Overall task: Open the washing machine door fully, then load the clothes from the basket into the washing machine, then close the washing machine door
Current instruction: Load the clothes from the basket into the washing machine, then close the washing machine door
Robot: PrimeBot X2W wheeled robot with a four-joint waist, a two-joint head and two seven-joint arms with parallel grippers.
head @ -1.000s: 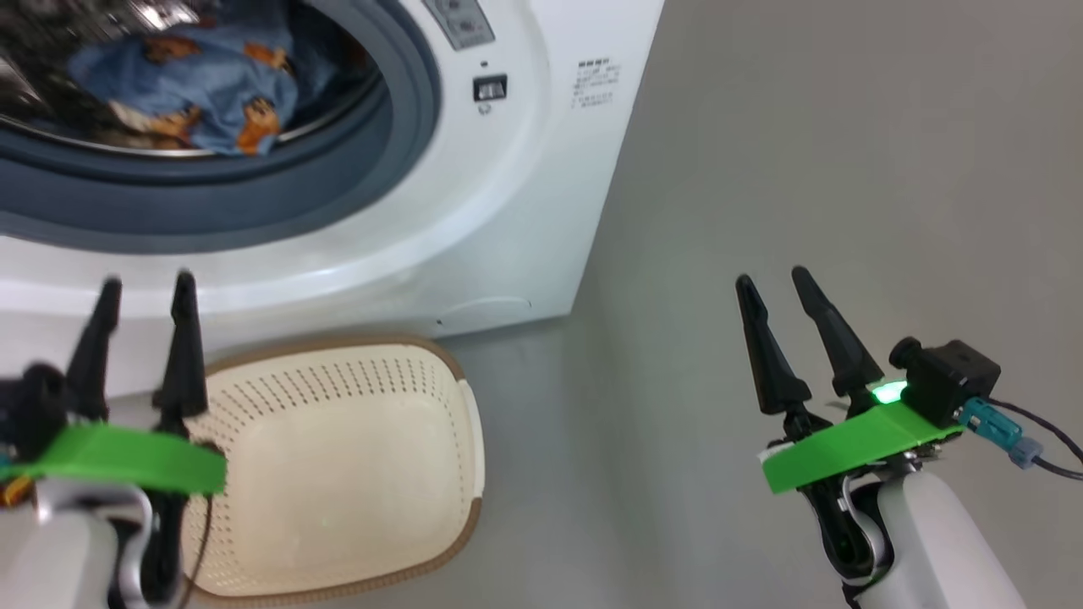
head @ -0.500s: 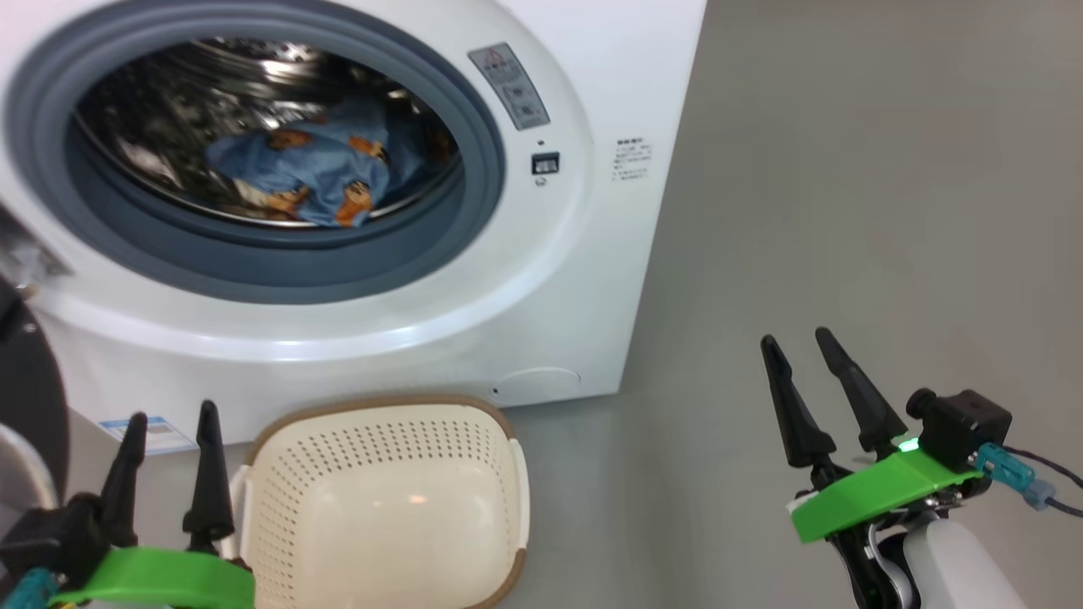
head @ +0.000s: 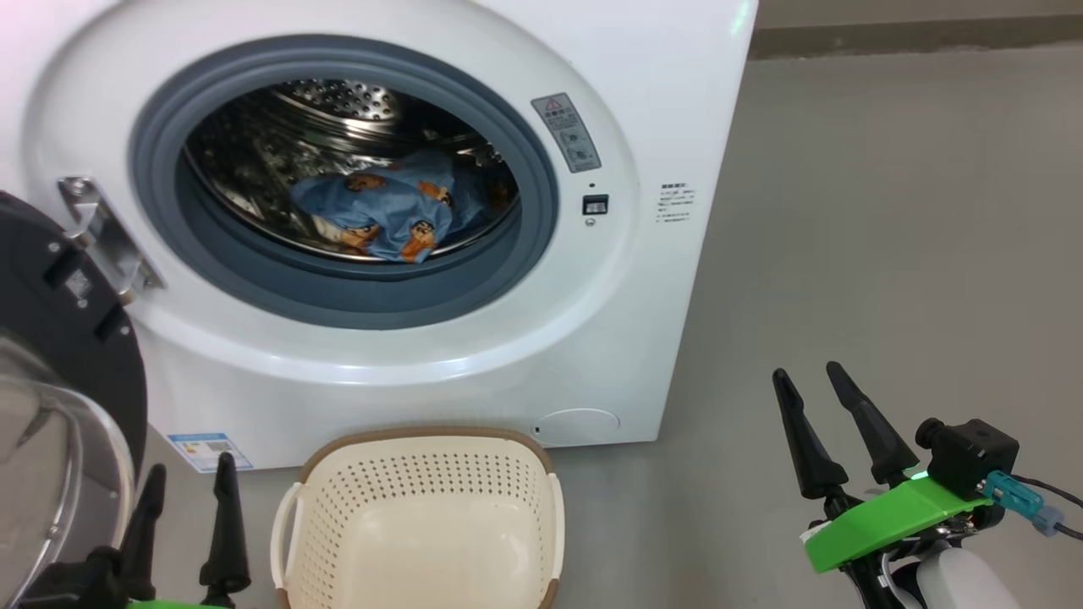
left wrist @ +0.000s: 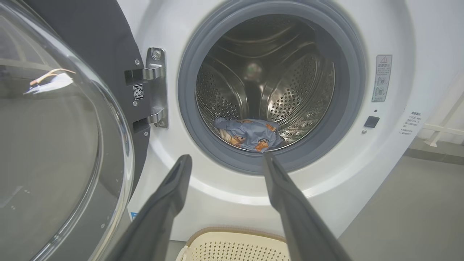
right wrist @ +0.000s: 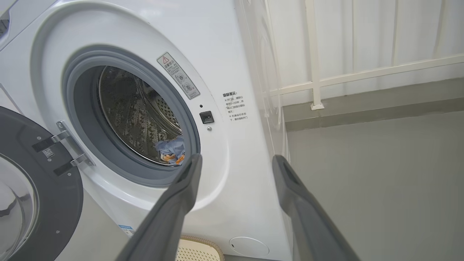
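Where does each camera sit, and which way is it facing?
Head view: high, looking down at washing machine and basket; left gripper, right gripper at bottom corners.
Left wrist view: low, facing straight into the drum; own open fingers.
Right wrist view: right of the machine, angled across its front; own open fingers.
All share the clothes in the drum.

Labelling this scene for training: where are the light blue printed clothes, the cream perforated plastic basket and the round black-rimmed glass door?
Light blue printed clothes (head: 385, 216), head view, middle of the bundle.
Cream perforated plastic basket (head: 423, 433), head view, brown rear rim.
Round black-rimmed glass door (left wrist: 54, 145), left wrist view, clear glass bowl.
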